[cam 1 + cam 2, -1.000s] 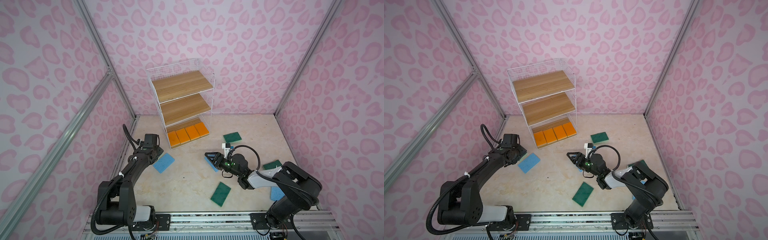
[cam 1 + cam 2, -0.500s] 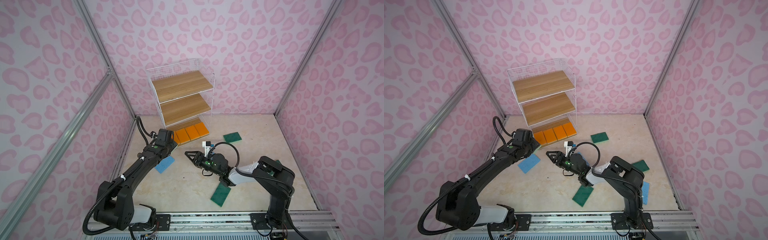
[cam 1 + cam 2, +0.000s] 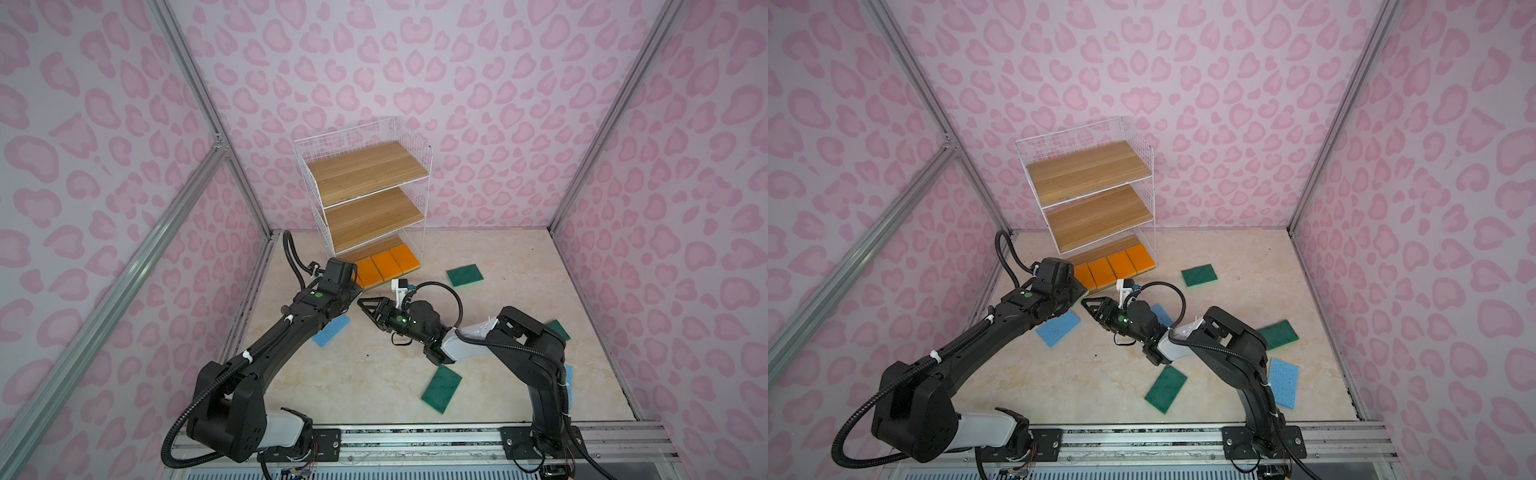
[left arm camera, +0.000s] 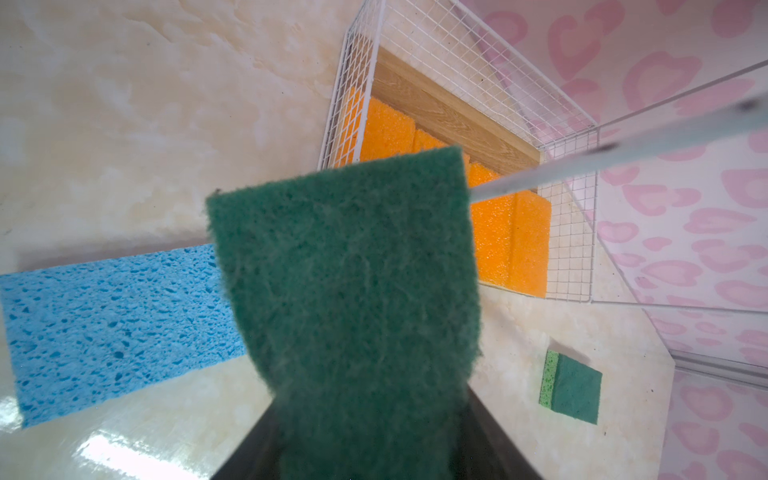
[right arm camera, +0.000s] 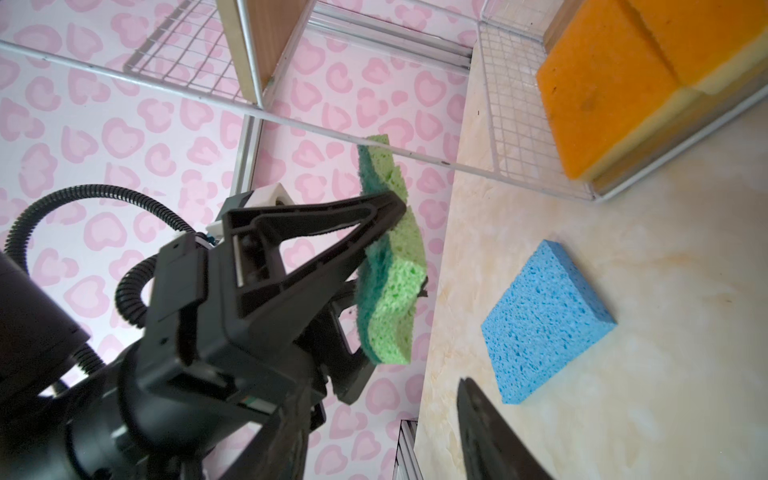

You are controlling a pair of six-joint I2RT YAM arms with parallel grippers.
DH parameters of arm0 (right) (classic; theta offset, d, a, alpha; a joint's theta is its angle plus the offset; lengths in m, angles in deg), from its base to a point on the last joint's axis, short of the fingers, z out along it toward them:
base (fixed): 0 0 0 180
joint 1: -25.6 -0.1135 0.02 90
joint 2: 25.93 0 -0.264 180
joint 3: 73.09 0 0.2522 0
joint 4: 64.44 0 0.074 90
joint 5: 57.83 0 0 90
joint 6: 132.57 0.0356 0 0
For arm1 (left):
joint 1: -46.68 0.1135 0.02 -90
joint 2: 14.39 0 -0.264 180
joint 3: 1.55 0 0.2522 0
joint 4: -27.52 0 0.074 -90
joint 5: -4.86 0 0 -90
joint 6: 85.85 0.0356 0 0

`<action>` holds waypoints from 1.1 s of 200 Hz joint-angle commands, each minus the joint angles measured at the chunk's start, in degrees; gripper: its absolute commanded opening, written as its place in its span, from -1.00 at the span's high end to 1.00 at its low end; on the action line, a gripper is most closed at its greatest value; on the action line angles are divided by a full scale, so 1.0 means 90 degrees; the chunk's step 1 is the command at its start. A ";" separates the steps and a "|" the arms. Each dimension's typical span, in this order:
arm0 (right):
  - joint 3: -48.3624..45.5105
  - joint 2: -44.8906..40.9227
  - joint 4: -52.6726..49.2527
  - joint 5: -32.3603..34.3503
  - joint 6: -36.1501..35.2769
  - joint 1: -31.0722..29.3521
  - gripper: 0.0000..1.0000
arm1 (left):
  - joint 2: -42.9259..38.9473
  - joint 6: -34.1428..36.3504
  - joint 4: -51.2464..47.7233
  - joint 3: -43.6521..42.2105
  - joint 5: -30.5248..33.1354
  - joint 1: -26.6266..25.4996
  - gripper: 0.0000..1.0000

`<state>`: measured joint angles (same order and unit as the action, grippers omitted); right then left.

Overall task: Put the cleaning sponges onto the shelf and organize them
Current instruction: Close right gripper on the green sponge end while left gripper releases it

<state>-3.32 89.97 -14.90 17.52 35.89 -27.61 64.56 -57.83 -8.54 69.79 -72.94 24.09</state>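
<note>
The held green sponge [image 4: 349,291] looks light and soft. Its pale foam bulges in a wave round the finger pressing it, so I judge that it squashes easily and springs back, and nothing about it seems fragile. The coarse scouring face should give the pads plenty of bite, so there is little risk of slipping, though a pinch near one end may let the free part sag or twist. The best hold, to my mind, is at a short end and across its thickness, flat faces against the pads. That leaves the length free to slide onto a board. It is a rounded rectangle, dark green fibrous felt on one face and porous lime-green foam on the other. The left gripper [image 5: 409,245] is clamped on it across its width instead, by the long edges near the middle, the ends jutting out to either side of the fingers. It is in the air just before the left end of the lowest tier of the shelf [image 3: 365,170]. The shelf stands at the worktop's far edge, left of the middle. Its two upper boards are bare, and four orange sponges [image 3: 1113,266] sit in a row along the front of the bottom board. A blue sponge [image 3: 1057,328] lies flat on the worktop [image 3: 353,395] below the left arm. The right gripper [image 3: 365,304] hangs near, jaws apart with nothing between them. Three more green sponges [image 3: 441,388] lie loose toward the worktop's right and near edges.
</note>
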 commanded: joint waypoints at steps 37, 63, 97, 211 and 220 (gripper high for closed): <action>0.0318 0.0169 -0.0083 -0.0147 0.0033 0.0043 -0.05 | -0.0052 0.0099 0.0343 0.0160 -0.0252 -0.0176 -0.13; 0.0427 0.0233 -0.0130 -0.0198 0.0049 0.0082 0.02 | -0.0110 0.0138 0.0334 0.0155 -0.0282 -0.0195 -0.13; 0.0551 0.0334 -0.0169 -0.0212 0.0088 0.0111 0.26 | -0.0198 0.0139 0.0307 0.0116 -0.0272 -0.0195 -0.13; 0.0515 0.0346 -0.0120 -0.0227 0.0128 0.0242 0.97 | -0.0609 0.0233 0.0241 -0.0153 -0.0170 -0.0313 -0.30; 0.0461 0.0292 -0.0143 -0.0226 0.0077 0.0233 0.99 | -0.0715 0.0262 0.0245 -0.0226 -0.0153 -0.0327 -0.42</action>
<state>1.82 92.92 -14.50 13.71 37.40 -25.65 60.65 -56.45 -8.00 68.83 -72.06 21.75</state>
